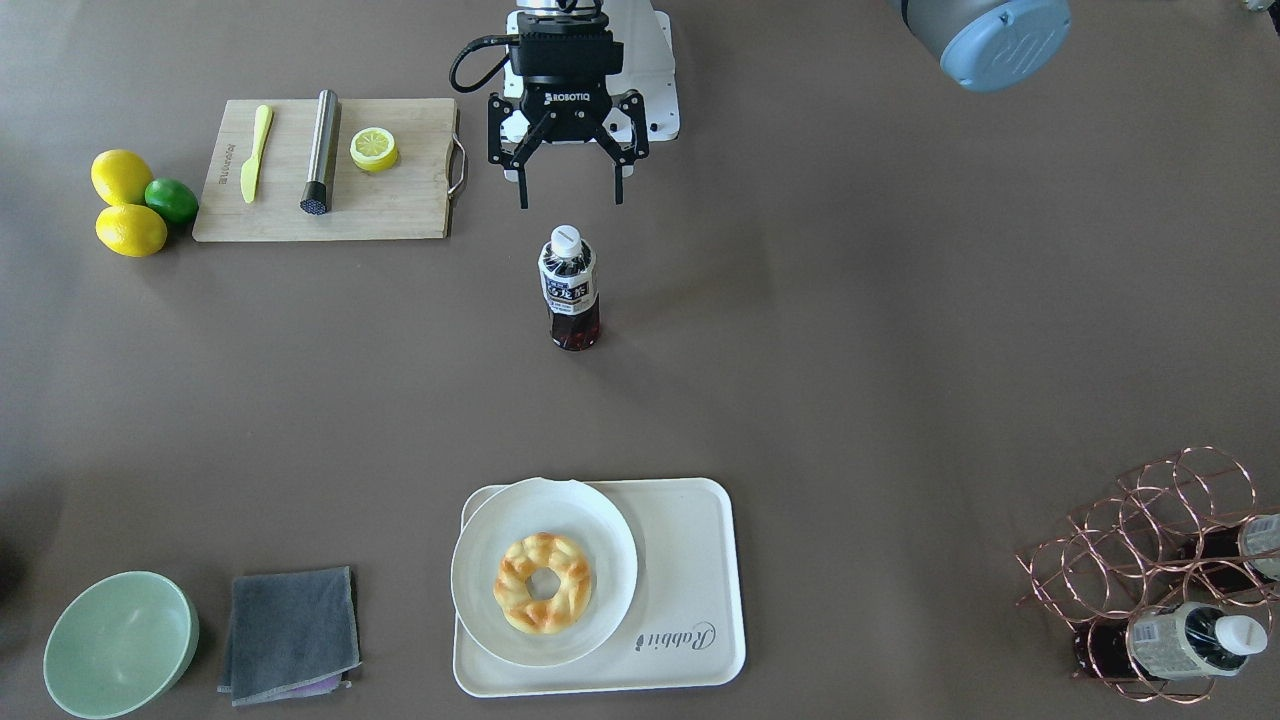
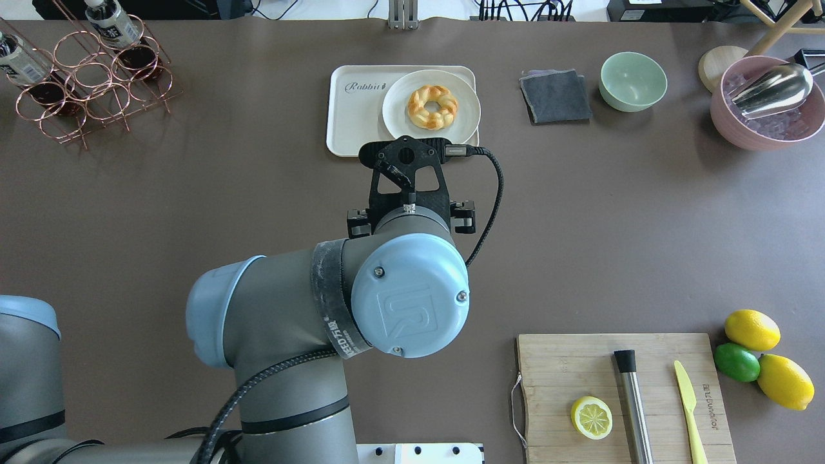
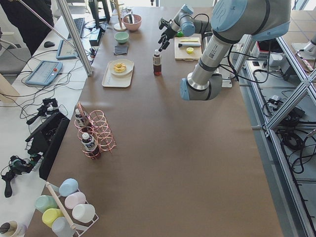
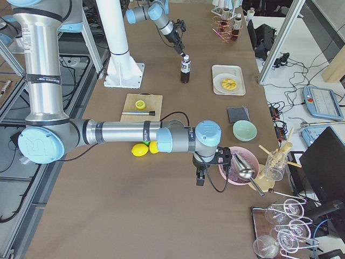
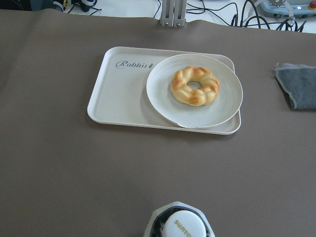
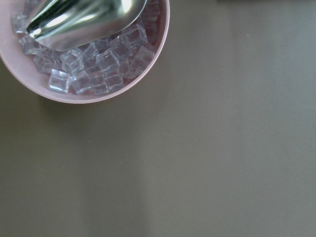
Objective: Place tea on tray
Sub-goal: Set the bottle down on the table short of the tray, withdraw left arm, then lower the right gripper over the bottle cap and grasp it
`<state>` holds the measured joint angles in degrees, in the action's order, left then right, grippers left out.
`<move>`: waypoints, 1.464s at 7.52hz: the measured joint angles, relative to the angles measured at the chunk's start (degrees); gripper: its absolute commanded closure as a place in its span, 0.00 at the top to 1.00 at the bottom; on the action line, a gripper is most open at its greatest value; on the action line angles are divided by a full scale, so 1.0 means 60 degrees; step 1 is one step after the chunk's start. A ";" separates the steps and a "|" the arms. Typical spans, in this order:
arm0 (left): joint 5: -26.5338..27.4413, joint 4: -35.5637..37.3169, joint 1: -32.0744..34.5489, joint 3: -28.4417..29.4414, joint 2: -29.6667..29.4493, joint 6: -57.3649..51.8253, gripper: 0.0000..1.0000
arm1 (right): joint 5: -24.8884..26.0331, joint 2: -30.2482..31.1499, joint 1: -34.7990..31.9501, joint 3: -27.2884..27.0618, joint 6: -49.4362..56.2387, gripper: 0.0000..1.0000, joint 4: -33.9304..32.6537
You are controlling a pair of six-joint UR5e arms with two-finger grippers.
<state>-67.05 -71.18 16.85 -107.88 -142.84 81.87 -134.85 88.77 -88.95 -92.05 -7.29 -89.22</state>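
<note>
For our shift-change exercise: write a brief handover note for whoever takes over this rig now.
Left tool: open, empty, near the clear plastic tea bottle with dark label.
Right tool: by the pink ice bowl; open.
Bottle upright on the table, apart from the cream rectangular plastic tray.
Done: nothing placed. Left: grasp bottle, set it on the tray's bare part.

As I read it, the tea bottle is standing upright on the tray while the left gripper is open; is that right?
Not quite. The tea bottle stands upright on the bare table, apart from the tray, as the exterior front-facing view shows. The left gripper is indeed open.
</note>
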 measured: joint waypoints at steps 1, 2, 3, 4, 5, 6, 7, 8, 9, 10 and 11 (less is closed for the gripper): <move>-0.0186 0.0131 0.0241 -0.0330 0.0004 -0.0372 0.98 | -0.0160 -0.0015 0.0000 -0.0012 -0.0001 1.00 0.0078; -0.0813 0.0212 0.0808 -0.0512 0.0045 -0.0842 0.98 | -0.0229 -0.0015 0.0001 -0.0008 -0.0014 1.00 0.0313; -0.1595 0.0237 0.1577 -0.0683 0.0327 -0.1453 0.98 | -0.0274 -0.0080 0.0020 -0.0027 -0.0118 1.00 0.0490; -0.2376 0.0245 0.2430 -0.0854 0.0764 -0.2052 0.98 | -0.0309 -0.0339 0.0187 -0.0109 -0.0497 1.00 0.0568; -0.3178 0.0243 0.3379 -0.1019 0.1288 -0.2675 0.98 | -0.0352 -0.0800 0.0461 -0.0223 -0.1211 1.00 0.0581; -0.3959 0.0214 0.4216 -0.1410 0.2041 -0.3479 0.98 | -0.0425 -0.1324 0.0867 -0.0387 -0.2083 1.00 0.0551; -0.4733 0.0188 0.5030 -0.1878 0.2939 -0.4363 0.98 | -0.0466 -0.1875 0.1327 -0.0534 -0.3003 1.00 0.0528; -0.5278 0.0179 0.5706 -0.2276 0.3812 -0.5234 0.98 | -0.0442 -0.2383 0.1840 -0.0665 -0.3898 1.00 0.0520; -0.5871 0.0161 0.6413 -0.2545 0.4661 -0.6243 0.98 | -0.0370 -0.2943 0.2403 -0.0756 -0.4864 1.00 0.0516; -0.6530 0.0144 0.7246 -0.2645 0.5407 -0.7468 0.98 | -0.0118 -0.3486 0.3074 -0.0883 -0.5926 1.00 0.0515; -0.7235 0.0133 0.8201 -0.2622 0.6160 -0.8851 0.98 | 0.0170 -0.4007 0.3847 -0.1053 -0.6969 1.00 0.0506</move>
<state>-110.46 -70.38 66.05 -123.62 -105.87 28.77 -133.83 64.73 -65.87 -98.37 -49.11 -86.19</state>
